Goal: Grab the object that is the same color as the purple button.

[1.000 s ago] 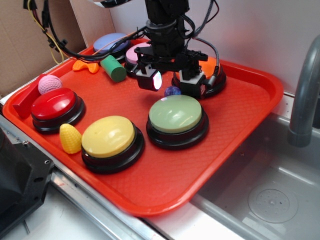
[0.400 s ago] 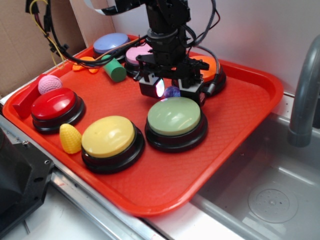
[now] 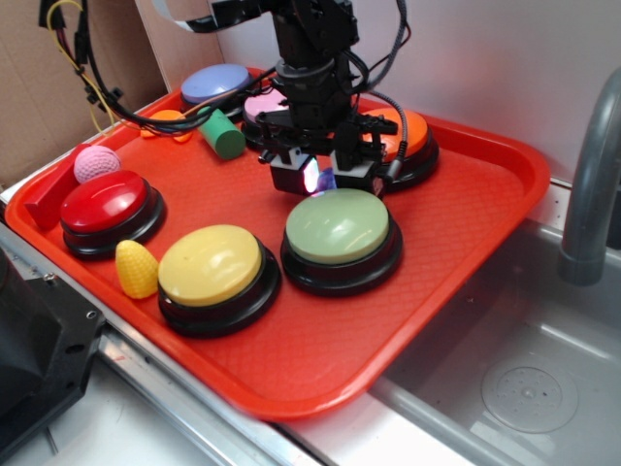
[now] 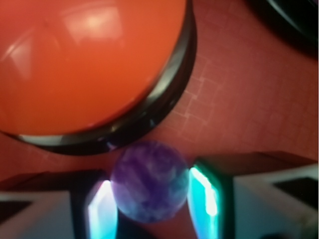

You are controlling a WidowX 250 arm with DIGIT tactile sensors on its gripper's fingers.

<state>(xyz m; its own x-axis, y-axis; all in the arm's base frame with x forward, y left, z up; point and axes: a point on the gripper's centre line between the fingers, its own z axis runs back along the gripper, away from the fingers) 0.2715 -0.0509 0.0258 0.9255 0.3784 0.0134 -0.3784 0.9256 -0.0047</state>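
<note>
A tiny dark purple mottled ball (image 4: pixel 149 186) lies on the red tray (image 3: pixel 485 209), between the orange button (image 3: pixel 415 131) and the green button (image 3: pixel 338 225). In the exterior view only a sliver of the ball (image 3: pixel 328 180) shows. My gripper (image 3: pixel 322 179) is lowered over it, and in the wrist view the gripper (image 4: pixel 152 204) has its lit pads (image 4: pixel 204 196) pressed against both sides of the ball. The purple button (image 3: pixel 262 101), periwinkle on a black base, sits at the tray's back left corner.
The tray also holds a pink button (image 3: pixel 215 83), a red button (image 3: pixel 104 201), a yellow button (image 3: pixel 211 260), a pink ball (image 3: pixel 97 163), a yellow corn piece (image 3: pixel 137 268), a green cylinder (image 3: pixel 221 134) and an orange piece (image 3: pixel 165 124). A sink (image 3: pixel 524 388) with a grey faucet (image 3: pixel 592 184) is at the right.
The gripper has come down and shifted slightly left over the ball. Its fingers have narrowed from wide open to closing on the ball's sides.
</note>
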